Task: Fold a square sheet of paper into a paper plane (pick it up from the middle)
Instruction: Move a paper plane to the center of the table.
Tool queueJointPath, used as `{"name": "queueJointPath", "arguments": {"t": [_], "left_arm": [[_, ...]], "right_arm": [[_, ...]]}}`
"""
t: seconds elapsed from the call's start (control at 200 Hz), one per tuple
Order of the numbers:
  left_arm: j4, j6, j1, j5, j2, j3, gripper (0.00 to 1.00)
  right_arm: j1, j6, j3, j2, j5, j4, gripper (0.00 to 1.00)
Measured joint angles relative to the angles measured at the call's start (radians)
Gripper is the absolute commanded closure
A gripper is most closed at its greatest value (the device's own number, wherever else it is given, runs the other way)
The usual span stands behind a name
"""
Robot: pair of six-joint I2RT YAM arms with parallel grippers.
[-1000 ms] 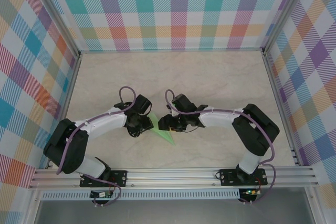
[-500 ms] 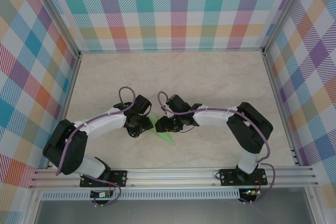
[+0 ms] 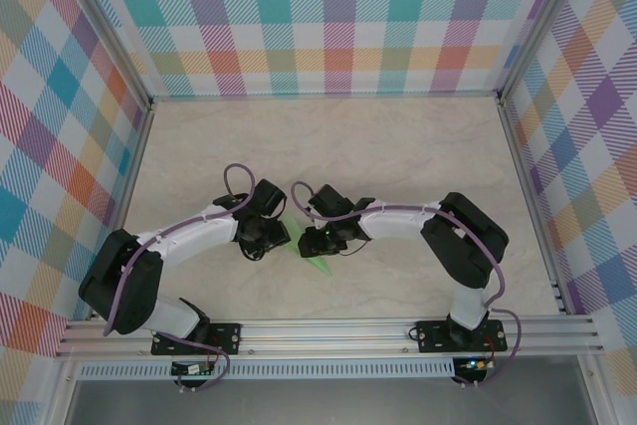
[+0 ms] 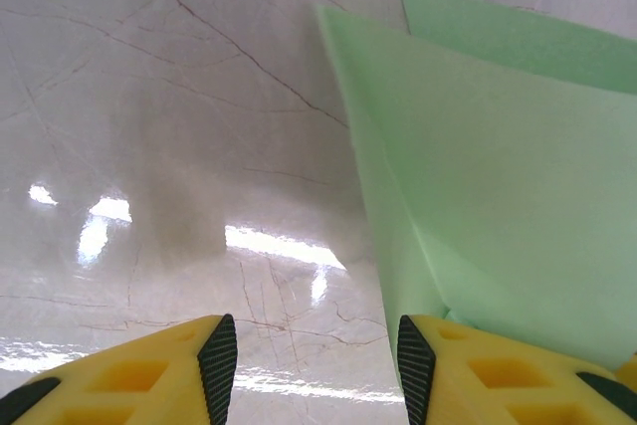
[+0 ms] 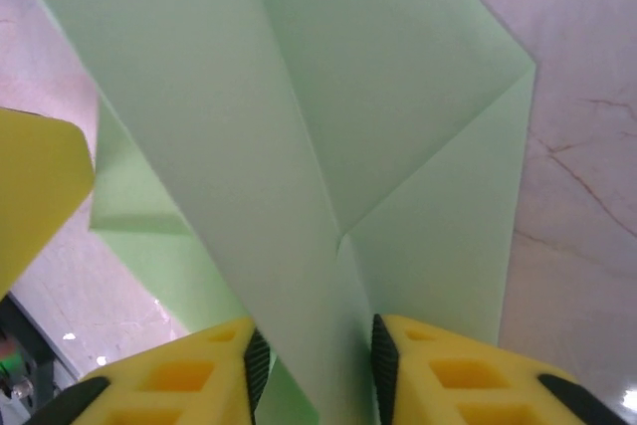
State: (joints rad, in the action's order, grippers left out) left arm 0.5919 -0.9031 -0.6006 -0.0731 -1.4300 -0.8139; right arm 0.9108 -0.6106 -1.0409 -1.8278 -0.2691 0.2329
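Paper this thin is going to be handling as light, limp and easily creased, and sliding readily on the glossy worktop (image 3: 418, 156). The half-folded paper plane (image 5: 398, 106) is lying at the middle of the worktop, between the two arms' heads, with its centre ridge standing up. The right gripper (image 5: 315, 370) is straddling that ridge, its fingers (image 5: 448, 385) standing narrow on either side. Whether the pads are already pinching it I cannot tell. The left gripper (image 4: 311, 350) is hovering low over the worktop with its fingers apart and nothing between them, the paper's edge resting against one of them. I am judging the doubled centre ridge to be the best hold: it is stiffer than the single-layer wings, which are likely to be buckling or tearing under a hard or skewed pinch.
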Motion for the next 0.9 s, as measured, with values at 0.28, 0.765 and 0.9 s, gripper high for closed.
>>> {"name": "queueJointPath", "arguments": {"t": [0.28, 0.765, 0.9], "left_arm": [[0.001, -0.002, 0.0, 0.014, 0.111, 0.015, 0.48], [0.012, -0.003, 0.002, 0.093, 0.324, 0.054, 0.45], [0.018, -0.003, 0.003, 0.093, 0.315, 0.059, 0.44]], "right_arm": [[0.014, -0.001, -0.062, -0.006, 0.085, 0.071, 0.92], [0.014, -0.168, -0.301, 0.077, 0.585, 0.505, 0.91], [0.011, -0.179, -0.336, 0.017, 0.611, 0.547, 0.9]]}}
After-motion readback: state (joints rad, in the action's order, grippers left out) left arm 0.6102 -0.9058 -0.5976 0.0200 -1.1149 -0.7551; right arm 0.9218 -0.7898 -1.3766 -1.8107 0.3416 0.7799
